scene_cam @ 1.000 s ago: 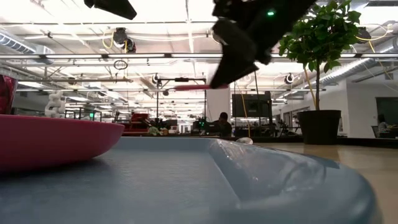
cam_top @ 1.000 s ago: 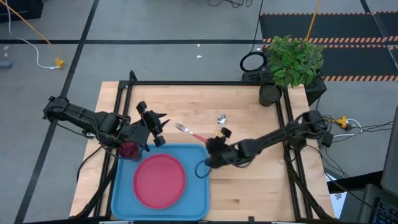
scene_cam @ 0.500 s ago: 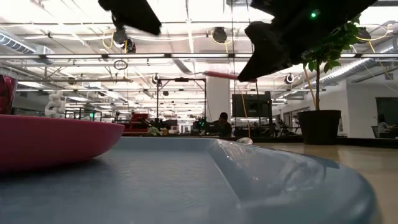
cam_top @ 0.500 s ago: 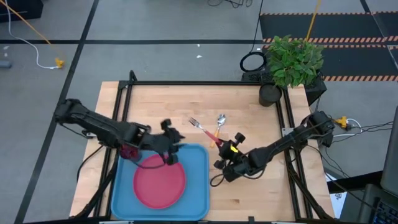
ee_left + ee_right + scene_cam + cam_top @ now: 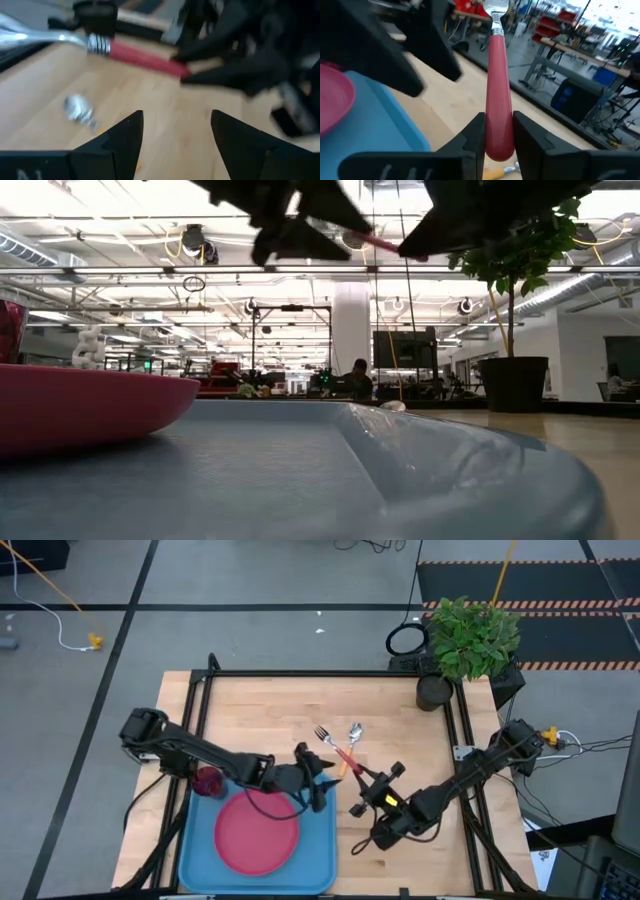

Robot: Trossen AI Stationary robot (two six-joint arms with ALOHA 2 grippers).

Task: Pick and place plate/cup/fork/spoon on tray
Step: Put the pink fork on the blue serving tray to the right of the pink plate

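Observation:
The light blue tray (image 5: 198, 845) holds the pink-red plate (image 5: 258, 832); the dark red cup (image 5: 208, 780) stands in its far left corner. My right gripper (image 5: 358, 777) is shut on the fork (image 5: 335, 747), which hangs in the air above the wood right of the tray. The orange-handled spoon (image 5: 354, 732) lies on the table under the fork. My left gripper (image 5: 322, 778) is open and empty over the tray's far right corner, close beside the fork, which shows ahead of it in the left wrist view (image 5: 145, 57). My right gripper pinches the fork's red-pink handle near its free end (image 5: 499, 131) between its two fingers. The fingers come from the table's near right, and the fork sticks out ahead of them. The fork is lifted clear of the table (image 5: 385, 243), tines (image 5: 321, 733) toward the far left.
A black plant pot (image 5: 435, 691) with a green plant (image 5: 475, 635) stands at the table's far right corner. Bare wood lies far of the tray and to its right. A black frame (image 5: 330, 673) runs along the table's edges.
My right gripper has carried the fork upward and toward the table's right, away from the tray, keeping its hold. My left gripper has gone from beside the cup toward the table's right, over the tray's far edge, up to the fork, staying open.

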